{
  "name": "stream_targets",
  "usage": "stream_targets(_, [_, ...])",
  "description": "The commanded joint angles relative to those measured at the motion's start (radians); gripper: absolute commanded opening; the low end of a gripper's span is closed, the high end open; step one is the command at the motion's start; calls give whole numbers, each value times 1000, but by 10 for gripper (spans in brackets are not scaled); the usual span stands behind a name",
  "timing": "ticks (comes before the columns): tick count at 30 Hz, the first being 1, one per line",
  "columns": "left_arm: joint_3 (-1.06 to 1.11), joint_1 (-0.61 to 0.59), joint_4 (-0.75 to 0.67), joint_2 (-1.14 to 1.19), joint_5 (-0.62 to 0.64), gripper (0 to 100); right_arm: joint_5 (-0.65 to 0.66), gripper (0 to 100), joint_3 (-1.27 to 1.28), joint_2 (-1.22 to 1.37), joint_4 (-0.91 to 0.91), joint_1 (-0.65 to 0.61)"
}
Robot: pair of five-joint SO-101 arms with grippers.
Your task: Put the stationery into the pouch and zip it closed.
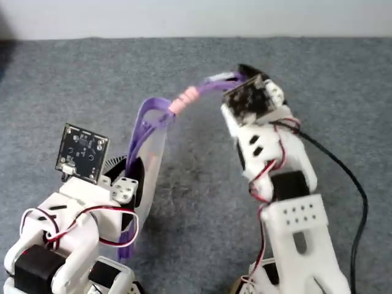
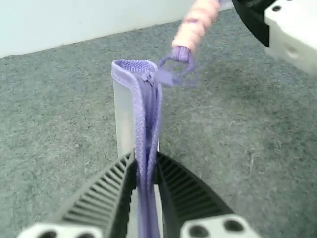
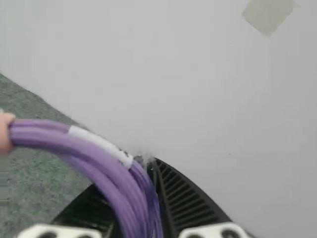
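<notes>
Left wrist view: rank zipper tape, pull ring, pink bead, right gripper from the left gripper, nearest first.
1. zipper tape: in the left gripper.
2. pull ring: far end of the pouch.
3. pink bead: beyond the ring.
4. right gripper: farthest, on the strap.

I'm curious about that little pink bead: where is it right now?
In the high view the pink bead sits on the purple cord, between the pouch and the right claw.

Grey carpeted table [image 1: 73, 79], white wall [image 3: 188, 69] behind.
</notes>
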Motion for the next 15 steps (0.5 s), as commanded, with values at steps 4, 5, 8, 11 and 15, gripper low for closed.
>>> stream_targets(4, [-16,0,-8,-14,-8,13,5,7,12,-88,180,-1])
stream_targets(5, [-16,0,-8,-14,-8,13,5,8,17,-88,228,13])
stream_targets(8, [-16,0,-8,-14,-9,13,3,11,14,-88,397,24])
stream_targets(11, [-16,0,-8,-14,-9,13,-3,80,-8,-124,578,19])
stream_targets(15, [-18,0,-6,-14,-6,13,-3,231,-9,-234,740,-4])
